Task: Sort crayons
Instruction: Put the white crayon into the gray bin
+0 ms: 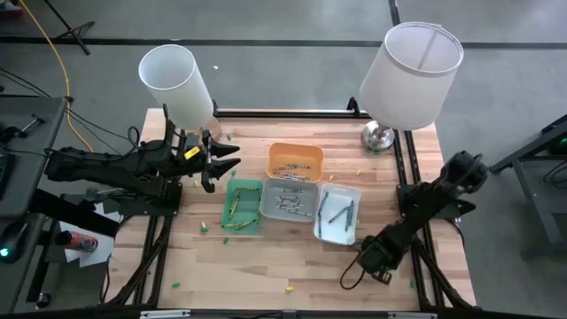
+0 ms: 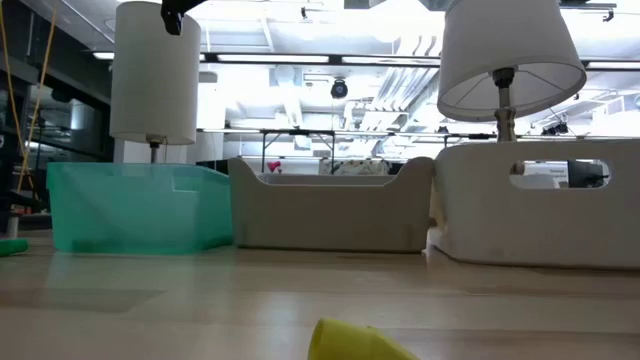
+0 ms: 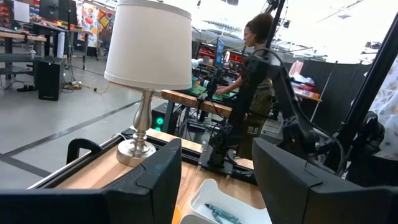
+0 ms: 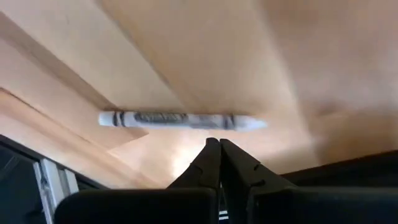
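Wooden tabletop (image 1: pixel 266 266) is seen with four trays near its middle. Green crayons (image 1: pixel 237 208) are gathered in the green tray (image 1: pixel 244 206), grey-white ones in the grey tray (image 1: pixel 290 200), dark teal ones in the white tray (image 1: pixel 339 213), and more grey-white ones in the orange tray (image 1: pixel 296 162). Sorting is judged well advanced, but strays are left: small green and yellow pieces are scattered on the wood, among them a yellow crayon (image 1: pixel 287 288) near the front edge.

A white crayon (image 4: pixel 180 119) is shown on the wood just ahead of the right gripper (image 4: pixel 219 144), whose fingers are pressed together on nothing. Its long axis is laid crosswise to those fingertips, its tapered tip pointing off to one side.

The left gripper (image 1: pixel 209 163) is held high above the table with its fingers (image 3: pixel 155 180) spread apart and nothing visible between them.
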Available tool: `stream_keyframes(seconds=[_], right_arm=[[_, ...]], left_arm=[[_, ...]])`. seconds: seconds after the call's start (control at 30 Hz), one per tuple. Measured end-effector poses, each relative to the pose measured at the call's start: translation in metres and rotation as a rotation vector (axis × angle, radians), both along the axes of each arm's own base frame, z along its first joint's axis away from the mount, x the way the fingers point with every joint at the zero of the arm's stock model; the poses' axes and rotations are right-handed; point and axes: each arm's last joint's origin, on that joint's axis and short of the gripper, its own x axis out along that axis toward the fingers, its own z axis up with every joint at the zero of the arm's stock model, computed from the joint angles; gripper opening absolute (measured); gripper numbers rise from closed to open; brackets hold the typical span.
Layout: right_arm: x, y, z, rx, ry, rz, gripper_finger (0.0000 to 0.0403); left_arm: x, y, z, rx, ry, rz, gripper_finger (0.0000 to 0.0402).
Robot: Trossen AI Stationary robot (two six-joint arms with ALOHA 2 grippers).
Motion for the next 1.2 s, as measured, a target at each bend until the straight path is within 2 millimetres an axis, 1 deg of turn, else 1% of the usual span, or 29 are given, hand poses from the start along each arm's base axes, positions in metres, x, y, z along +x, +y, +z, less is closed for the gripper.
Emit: stream_keyframes(seconds=[0.1,0.27,0.43,0.53,0.6,0.67,0.73,0.77,0.87,0.93,1.07,1.2], right_arm=[[0.001,-0.011,0.010,-0.037,-0.033,-0.009,0.0000],[0.004,-0.022,0.026,-0.035,-0.129,-0.004,0.0000],[-0.003,-0.031,0.052,-0.020,-0.247,-0.067,0.0000],[-0.014,-0.033,0.072,-0.038,-0.342,-0.198,0.0000],[-0.022,-0.033,0.081,-0.078,-0.391,-0.361,0.0000],[-0.029,-0.031,0.086,-0.124,-0.433,-0.573,0.0000],[-0.034,-0.026,0.085,-0.142,-0.462,-0.764,0.0000],[-0.036,-0.022,0.082,-0.130,-0.466,-0.820,0.0000],[-0.033,-0.009,0.067,-0.032,-0.433,-0.877,0.0007],[-0.027,-0.003,0.057,0.002,-0.432,-0.905,0.0021],[-0.016,0.002,0.043,-0.022,-0.398,-0.942,0.0071],[-0.014,-0.001,0.031,-0.104,-0.314,-0.965,0.0132]], left_arm=[[0.000,0.000,0.000,0.000,0.000,0.000,0.0184],[0.000,0.000,0.000,0.000,0.000,0.000,0.0184],[0.000,0.000,0.000,0.000,0.000,0.000,0.0184],[0.000,0.000,0.000,0.000,0.000,0.000,0.0184],[0.000,0.000,0.000,-0.001,0.000,0.007,0.0184],[0.000,0.000,0.000,-0.002,0.000,0.018,0.0184],[0.000,0.001,0.000,-0.003,0.000,0.030,0.0184],[0.000,0.001,0.000,-0.004,0.000,0.032,0.0184],[0.000,0.001,0.000,-0.003,0.001,0.033,0.0184],[0.000,0.001,0.000,-0.004,0.000,0.033,0.0184],[0.000,0.001,0.000,-0.005,0.000,0.032,0.0184],[0.000,0.001,0.000,-0.005,0.000,0.033,0.0184]])
